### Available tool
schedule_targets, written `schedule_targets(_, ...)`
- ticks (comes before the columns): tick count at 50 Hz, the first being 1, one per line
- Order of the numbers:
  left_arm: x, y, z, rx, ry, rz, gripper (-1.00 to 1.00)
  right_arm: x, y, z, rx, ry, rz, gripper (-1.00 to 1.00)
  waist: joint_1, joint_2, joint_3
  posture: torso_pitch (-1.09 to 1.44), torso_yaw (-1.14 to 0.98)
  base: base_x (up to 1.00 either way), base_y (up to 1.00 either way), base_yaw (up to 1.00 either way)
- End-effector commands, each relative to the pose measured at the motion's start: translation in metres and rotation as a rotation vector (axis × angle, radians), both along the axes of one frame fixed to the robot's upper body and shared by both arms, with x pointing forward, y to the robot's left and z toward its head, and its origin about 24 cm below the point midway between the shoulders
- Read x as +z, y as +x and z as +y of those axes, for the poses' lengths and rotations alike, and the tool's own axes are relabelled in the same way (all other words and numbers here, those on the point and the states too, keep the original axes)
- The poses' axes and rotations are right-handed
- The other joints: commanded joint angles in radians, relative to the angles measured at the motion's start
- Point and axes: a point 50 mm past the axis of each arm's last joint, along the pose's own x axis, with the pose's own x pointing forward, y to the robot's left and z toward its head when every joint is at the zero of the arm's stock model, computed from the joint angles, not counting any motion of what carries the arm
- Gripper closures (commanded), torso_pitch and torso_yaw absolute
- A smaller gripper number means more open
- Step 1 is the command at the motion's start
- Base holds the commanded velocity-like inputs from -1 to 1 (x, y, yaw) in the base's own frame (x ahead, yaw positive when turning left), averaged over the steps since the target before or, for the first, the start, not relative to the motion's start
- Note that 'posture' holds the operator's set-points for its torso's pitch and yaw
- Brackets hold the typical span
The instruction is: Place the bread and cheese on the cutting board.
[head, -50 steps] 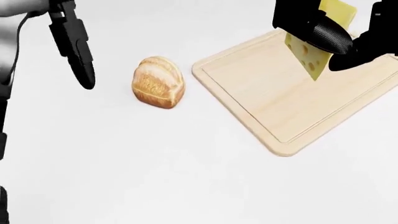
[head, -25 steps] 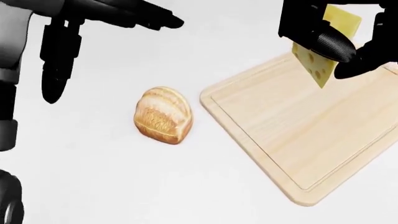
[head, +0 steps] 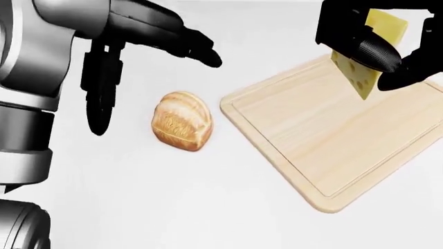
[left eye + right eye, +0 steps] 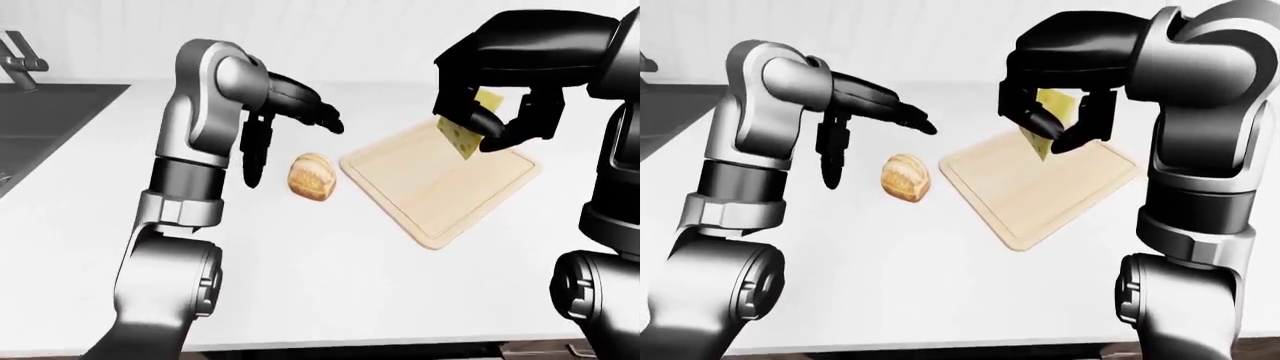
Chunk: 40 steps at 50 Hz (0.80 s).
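Head view has the cheese up in the air, a yellow wedge with holes, pinched between the black fingers of the right hand, which are closed round it. It hangs tilted, point down, over the upper right part of the cutting board, not touching the wood as far as I can see. That board is pale wood with a groove round its edge, lying at an angle on the white surface, and nothing sits on it.

Bread is a small golden loaf just left of the board's left corner, resting on the surface, close to the board but apart from it. Left hand hovers above and to the left of the loaf, fingers spread wide, one pointing down and the others reaching right, gripping nothing.

Left-eye view also shows a dark sink with a faucet far off at the left edge.
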Motion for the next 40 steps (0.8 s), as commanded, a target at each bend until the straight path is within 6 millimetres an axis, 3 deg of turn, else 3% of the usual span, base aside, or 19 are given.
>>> schedule_targets(1, 0.019, -0.005, -0.001, -0.008, -0.026, -0.074, -0.45, 0.015, -0.009, -0.001, 0.006, 0.025, -0.075, 1.00, 0.001, -0.004, -0.030, 0.00, 0.00, 0.00, 0.00, 0.00)
schedule_targets(11, 0.012, -0.005, -0.011, -0.026, -0.061, -0.073, -0.44, 0.013, -0.010, 0.000, 0.007, 0.026, -0.070, 1.00, 0.000, -0.004, -0.035, 0.00, 0.00, 0.00, 0.00, 0.00)
schedule_targets(20, 0.004, 0.013, -0.025, -0.038, -0.084, -0.118, -0.38, 0.008, -0.013, -0.004, 0.001, 0.033, -0.062, 1.00, 0.002, -0.009, -0.044, 0.00, 0.00, 0.00, 0.00, 0.00)
schedule_targets(24, -0.014, 0.010, -0.026, -0.054, -0.074, -0.109, -0.27, 0.007, -0.014, -0.005, 0.003, 0.037, -0.062, 1.00, 0.000, -0.008, -0.046, 0.00, 0.00, 0.00, 0.00, 0.00)
schedule_targets(25, -0.017, 0.009, -0.027, -0.057, -0.077, -0.116, -0.18, 0.007, -0.014, -0.005, 0.003, 0.038, -0.062, 1.00, 0.000, -0.008, -0.046, 0.00, 0.00, 0.00, 0.00, 0.00)
schedule_targets(26, -0.019, 0.010, -0.027, -0.062, -0.083, -0.136, 0.04, 0.007, -0.014, -0.005, 0.002, 0.038, -0.062, 1.00, -0.001, -0.007, -0.047, 0.00, 0.00, 0.00, 0.00, 0.00)
schedule_targets(27, -0.020, 0.010, -0.029, -0.063, -0.097, -0.148, 0.40, 0.007, -0.014, -0.005, 0.003, 0.038, -0.063, 1.00, -0.001, -0.007, -0.048, 0.00, 0.00, 0.00, 0.00, 0.00)
schedule_targets(28, -0.021, 0.009, -0.030, -0.064, -0.103, -0.158, 1.00, 0.007, -0.015, -0.005, 0.003, 0.038, -0.063, 1.00, -0.001, -0.007, -0.050, 0.00, 0.00, 0.00, 0.00, 0.00)
schedule_targets(34, -0.027, 0.008, -0.031, -0.072, -0.129, -0.203, 1.00, 0.010, -0.016, -0.003, 0.005, 0.038, -0.067, 1.00, -0.002, -0.004, -0.053, 0.00, 0.00, 0.00, 0.00, 0.00)
schedule_targets(40, -0.005, 0.010, -0.031, -0.078, -0.157, -0.258, 1.00, 0.008, -0.014, -0.006, -0.001, 0.036, -0.061, 1.00, -0.002, -0.004, -0.056, 0.00, 0.00, 0.00, 0.00, 0.00)
